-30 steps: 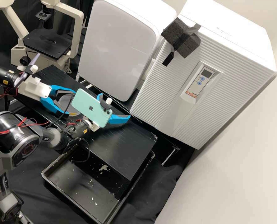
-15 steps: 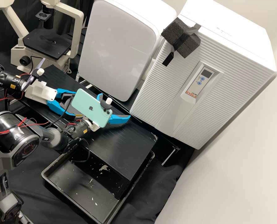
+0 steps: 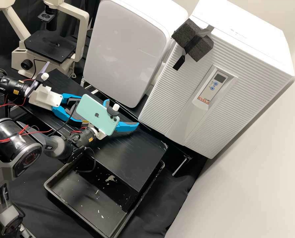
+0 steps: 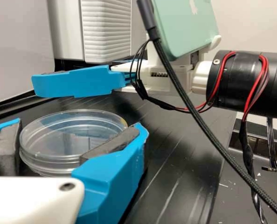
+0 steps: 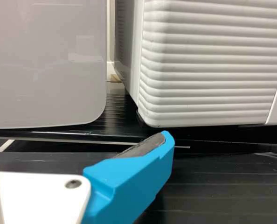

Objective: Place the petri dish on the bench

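The ribbed white cabinet (image 3: 173, 112) stands at the far side, with the smooth white unit (image 3: 124, 53) beside it. The black table (image 3: 130, 162) runs in front of both. The microscope (image 3: 49, 46) stands behind the table's other end, and the black tray (image 3: 84, 201) lies lower down, partly beneath the table's near edge, with pale scraps in it. The right end effector (image 3: 122, 113) hangs over the table, spread wide with nothing between its fingers. The left end effector (image 3: 77, 112) is narrowed around the petri dish (image 4: 75, 133), gripping it by its sides between dark pads. The dish lies roughly level, low over the table; whether its base touches, I cannot tell. A pale green phone (image 3: 96, 114) is clamped on the right arm.
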Robot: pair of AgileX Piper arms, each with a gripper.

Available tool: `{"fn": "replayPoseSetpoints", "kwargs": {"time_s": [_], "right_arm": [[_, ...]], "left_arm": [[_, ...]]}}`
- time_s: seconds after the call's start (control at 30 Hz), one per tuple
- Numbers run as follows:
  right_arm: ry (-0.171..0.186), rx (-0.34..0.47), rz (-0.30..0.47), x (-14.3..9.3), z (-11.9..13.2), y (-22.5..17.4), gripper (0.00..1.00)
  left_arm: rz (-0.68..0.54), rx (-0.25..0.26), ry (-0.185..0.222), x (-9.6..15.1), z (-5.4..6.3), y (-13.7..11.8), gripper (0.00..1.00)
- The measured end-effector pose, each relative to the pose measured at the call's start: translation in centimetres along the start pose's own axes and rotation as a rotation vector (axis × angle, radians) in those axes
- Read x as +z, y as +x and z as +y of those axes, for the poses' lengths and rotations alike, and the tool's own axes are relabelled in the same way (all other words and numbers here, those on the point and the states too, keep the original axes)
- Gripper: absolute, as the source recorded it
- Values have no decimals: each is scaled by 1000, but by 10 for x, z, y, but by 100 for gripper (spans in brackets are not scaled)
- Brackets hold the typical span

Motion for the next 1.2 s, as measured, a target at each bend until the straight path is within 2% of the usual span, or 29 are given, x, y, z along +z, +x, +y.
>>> {"fn": "replayPoseSetpoints", "kwargs": {"time_s": [0.5,0.7,0.83,0.97,1.07,1.2], "right_arm": [[0,0,0,0,0,0,100],[0,0,0,0,0,0,100],[0,0,0,0,0,0,100],[0,0,0,0,0,0,100],[0,0,0,0,0,0,100],[0,0,0,0,0,0,100]], "left_arm": [[22,-6,-4,-4,1,-1,100],[8,-1,-20,-7,-1,-28,100],[-21,-10,-14,-6,-3,-53,100],[-19,15,-31,-7,-8,-77,100],[43,53,51,-10,-14,-95,100],[192,149,168,-16,-16,-111,100]]}}
